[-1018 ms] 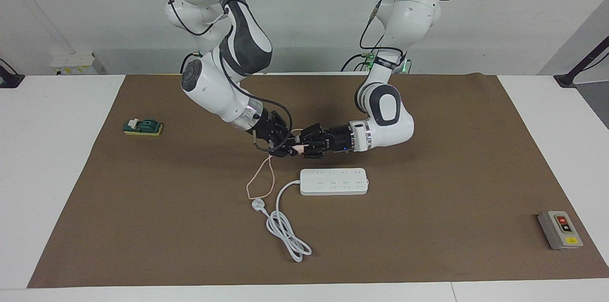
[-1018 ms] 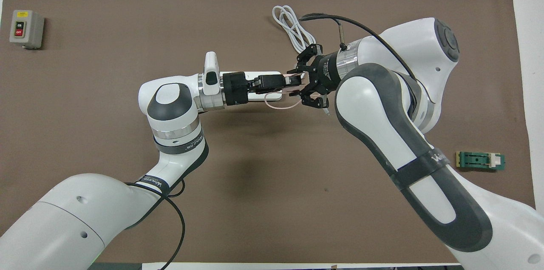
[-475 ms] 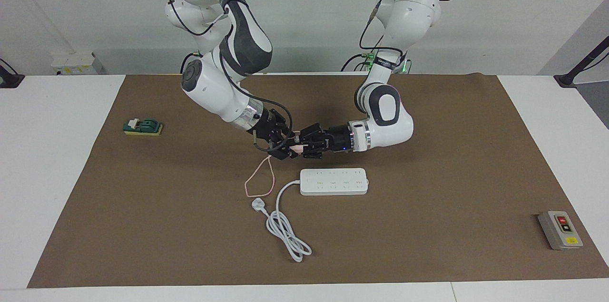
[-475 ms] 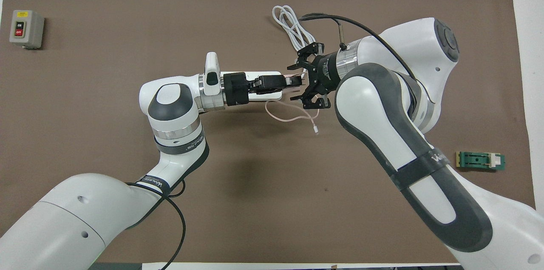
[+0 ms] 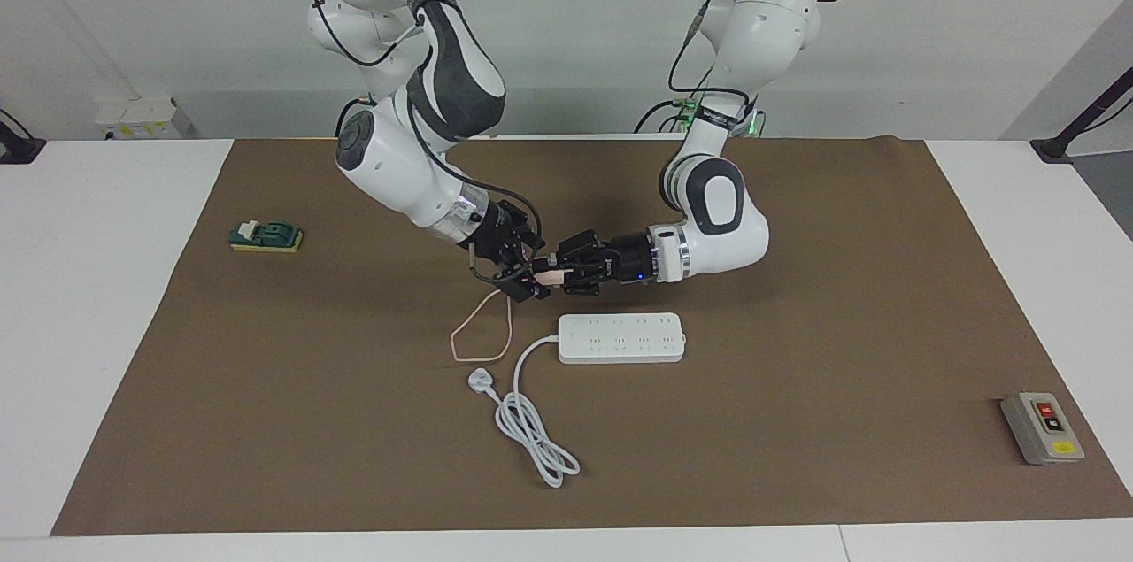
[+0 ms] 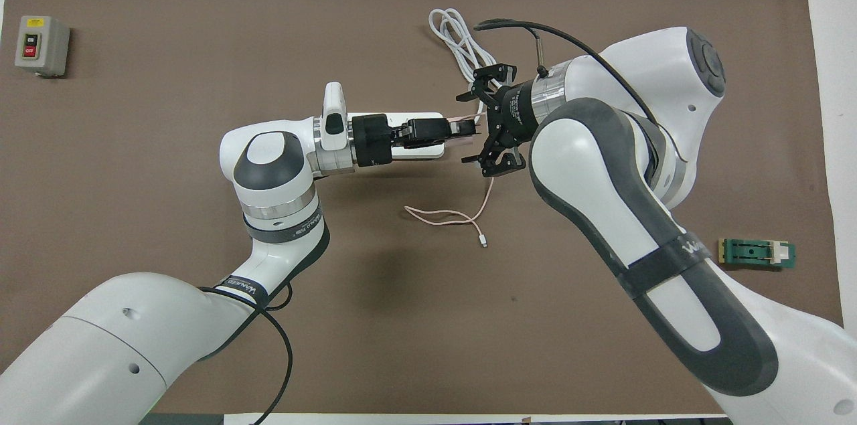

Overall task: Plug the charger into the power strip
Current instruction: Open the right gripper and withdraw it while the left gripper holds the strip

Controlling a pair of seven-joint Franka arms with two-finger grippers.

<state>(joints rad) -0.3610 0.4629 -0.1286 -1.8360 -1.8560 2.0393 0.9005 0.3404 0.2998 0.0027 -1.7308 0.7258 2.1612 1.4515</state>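
Observation:
The small pale pink charger is up in the air, over the mat beside the power strip's cord end, with my left gripper shut on it. Its thin pink cable hangs down and loops on the mat, and the cable's loose end lies there too. My right gripper faces the charger with its fingers open on either side of the charger's tip, gripping nothing. The white power strip lies flat on the mat. In the overhead view the left gripper covers much of the strip.
The strip's thick white cord coils farther from the robots, with its plug by the pink loop. A grey button box sits toward the left arm's end of the table. A green-and-yellow switch block sits toward the right arm's end.
My right gripper has opened and let go of the charger and cable. The cable's end has dropped to the mat. The left gripper keeps its hold and has hardly moved.

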